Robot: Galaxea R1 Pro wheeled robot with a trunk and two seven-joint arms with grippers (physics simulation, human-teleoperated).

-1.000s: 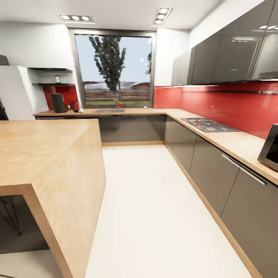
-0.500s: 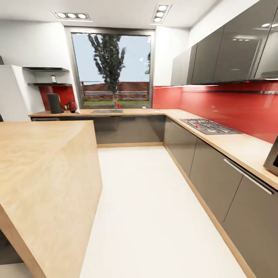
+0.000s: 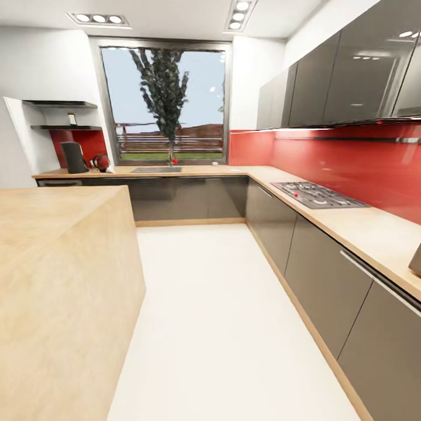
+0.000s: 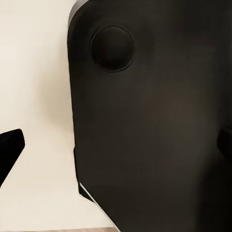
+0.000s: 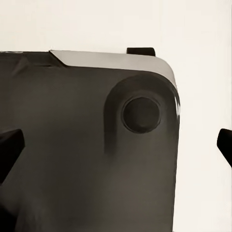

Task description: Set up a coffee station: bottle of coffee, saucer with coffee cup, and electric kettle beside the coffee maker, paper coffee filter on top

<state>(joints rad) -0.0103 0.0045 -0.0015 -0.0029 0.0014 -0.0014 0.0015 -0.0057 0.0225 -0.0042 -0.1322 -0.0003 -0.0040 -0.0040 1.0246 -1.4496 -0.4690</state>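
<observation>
Far off at the back left, the dark-grey coffee maker (image 3: 74, 157) stands on the light wood countertop (image 3: 193, 171). Right beside it is the rounded electric kettle (image 3: 100, 162), with a small white object (image 3: 110, 169) at its foot, too small to identify. The bottle of coffee (image 3: 72, 118) stands on the kitchen shelf (image 3: 63, 127) above them. A tiny white item (image 3: 214, 164) lies on the counter near the window. In the wrist views my left gripper (image 4: 116, 145) and right gripper (image 5: 116, 145) are open and empty, hanging over my dark base and the pale floor.
A thick wooden island (image 3: 58, 245) stands close at the left. The counter run with a hob (image 3: 318, 194) and a microwave corner (image 3: 416, 260) lines the right. A white floor aisle (image 3: 216, 316) leads to the sink (image 3: 156, 169) under the window.
The camera has moved forward along the aisle. The whole picture has shifted: the island has slid further left and the microwave has almost left the view at the right. Nothing on the counter moved.
</observation>
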